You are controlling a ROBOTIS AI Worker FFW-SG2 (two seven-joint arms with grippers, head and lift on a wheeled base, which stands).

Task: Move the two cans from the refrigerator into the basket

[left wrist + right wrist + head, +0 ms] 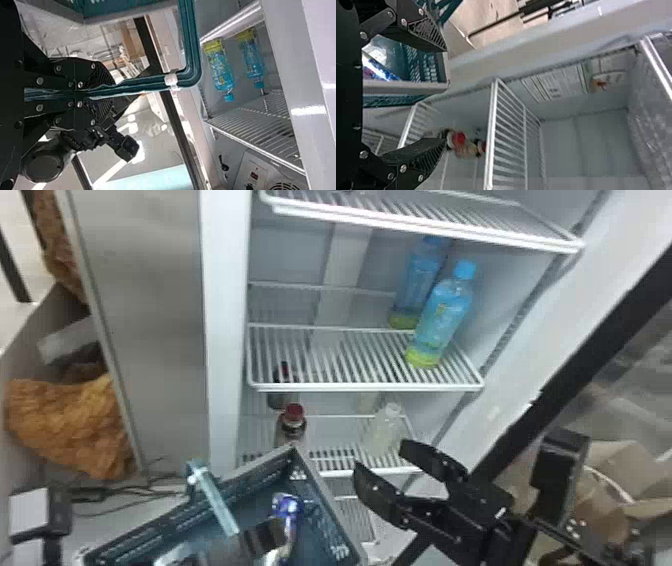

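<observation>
Head view: my open right gripper (pixel 379 454) should clear the teal plastic basket (pixel 326 500)'s right edge; left gripper (pixel 105 95) clamps its teal handle (pixel 134 85).

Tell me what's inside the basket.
At least one blue can lies inside the basket. In the head view, the left gripper covers part of the interior; what's beneath can't be seen.

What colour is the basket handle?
Teal; the basket handle shows best in the left wrist view.
</observation>
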